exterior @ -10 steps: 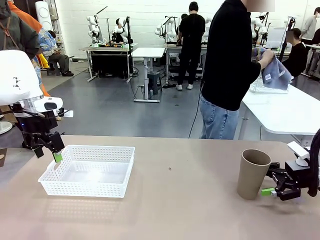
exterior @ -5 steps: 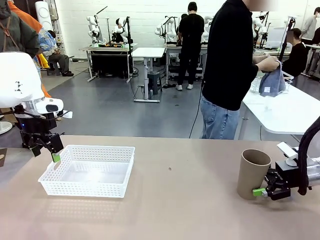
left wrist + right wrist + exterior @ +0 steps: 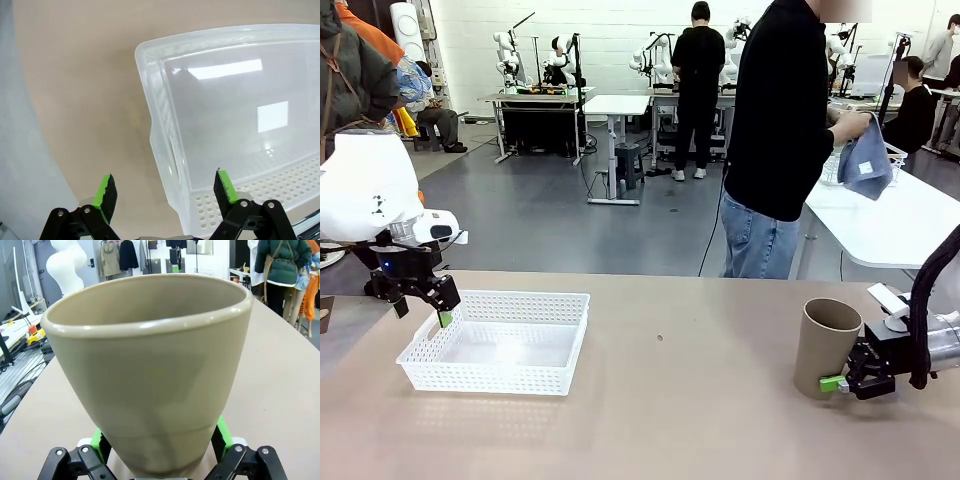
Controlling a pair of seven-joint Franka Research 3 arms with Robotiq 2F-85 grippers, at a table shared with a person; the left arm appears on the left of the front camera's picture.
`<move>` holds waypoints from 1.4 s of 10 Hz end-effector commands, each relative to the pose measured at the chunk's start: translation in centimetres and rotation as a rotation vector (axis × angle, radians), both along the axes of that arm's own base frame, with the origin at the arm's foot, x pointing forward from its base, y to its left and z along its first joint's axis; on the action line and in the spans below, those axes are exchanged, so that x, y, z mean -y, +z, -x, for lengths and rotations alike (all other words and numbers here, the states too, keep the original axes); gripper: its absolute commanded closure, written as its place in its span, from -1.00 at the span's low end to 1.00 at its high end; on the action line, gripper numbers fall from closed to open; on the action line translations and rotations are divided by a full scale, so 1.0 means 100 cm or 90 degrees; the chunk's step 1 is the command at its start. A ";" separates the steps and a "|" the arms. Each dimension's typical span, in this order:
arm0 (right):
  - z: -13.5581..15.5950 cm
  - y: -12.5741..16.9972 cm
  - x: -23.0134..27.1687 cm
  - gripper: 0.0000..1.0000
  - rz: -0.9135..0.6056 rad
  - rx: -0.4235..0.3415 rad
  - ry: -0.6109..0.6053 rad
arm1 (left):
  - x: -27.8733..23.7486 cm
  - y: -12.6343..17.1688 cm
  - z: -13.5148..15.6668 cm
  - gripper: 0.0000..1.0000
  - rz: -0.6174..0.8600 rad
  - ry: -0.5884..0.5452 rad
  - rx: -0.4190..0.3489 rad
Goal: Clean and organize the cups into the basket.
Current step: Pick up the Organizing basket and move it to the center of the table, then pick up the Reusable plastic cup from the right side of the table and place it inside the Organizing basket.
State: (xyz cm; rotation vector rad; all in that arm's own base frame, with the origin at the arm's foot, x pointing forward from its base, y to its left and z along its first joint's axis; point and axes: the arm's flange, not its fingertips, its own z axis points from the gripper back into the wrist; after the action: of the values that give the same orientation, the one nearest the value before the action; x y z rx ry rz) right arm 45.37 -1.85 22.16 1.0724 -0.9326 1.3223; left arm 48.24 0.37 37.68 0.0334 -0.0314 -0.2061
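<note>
Right pincer [image 3: 835, 384] spread around tall brown paper cup [image 3: 825, 345].
Close gently, low, centred; left pincer [image 3: 442, 312] hangs spread over white lattice basket [image 3: 560, 300].

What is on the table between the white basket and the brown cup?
Between basket and cup, the front view shows bare table with one tiny dark speck.

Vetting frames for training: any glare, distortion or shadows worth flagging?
Left wrist view: bright light reflections glare on the basket floor. Right wrist view: the close brown cup bulges from wide-angle distortion. Front view: even light, faint shadow by the basket.
</note>
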 end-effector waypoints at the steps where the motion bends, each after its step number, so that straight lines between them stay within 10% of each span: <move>1: -0.005 -0.002 -0.010 -1.00 0.000 0.021 -0.013 | 0.002 -0.009 0.001 -1.00 -0.025 0.010 0.003; 10: -0.006 -0.002 -0.019 -1.00 -0.020 0.021 -0.025 | 0.000 -0.037 0.005 -1.00 -0.004 0.037 -0.017; 11: -0.007 -0.002 -0.018 0.18 -0.023 0.018 -0.026 | 0.000 -0.035 0.006 0.13 0.008 0.026 -0.019; 12: -0.007 -0.002 -0.018 0.18 -0.026 0.019 -0.028 | 0.001 -0.034 0.007 0.14 0.007 0.028 -0.021; 13: -0.007 -0.002 -0.017 1.00 -0.028 0.019 -0.029 | -0.001 -0.035 0.007 1.00 0.006 0.033 -0.028; 14: -0.007 -0.002 -0.017 0.29 -0.027 0.019 -0.030 | -0.001 -0.036 0.006 1.00 0.006 0.034 -0.034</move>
State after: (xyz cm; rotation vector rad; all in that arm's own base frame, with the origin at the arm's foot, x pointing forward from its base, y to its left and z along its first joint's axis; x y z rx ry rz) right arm 45.94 -0.78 22.28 1.0643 -0.9653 1.2976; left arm 47.97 0.43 34.27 0.0290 0.0197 -0.1690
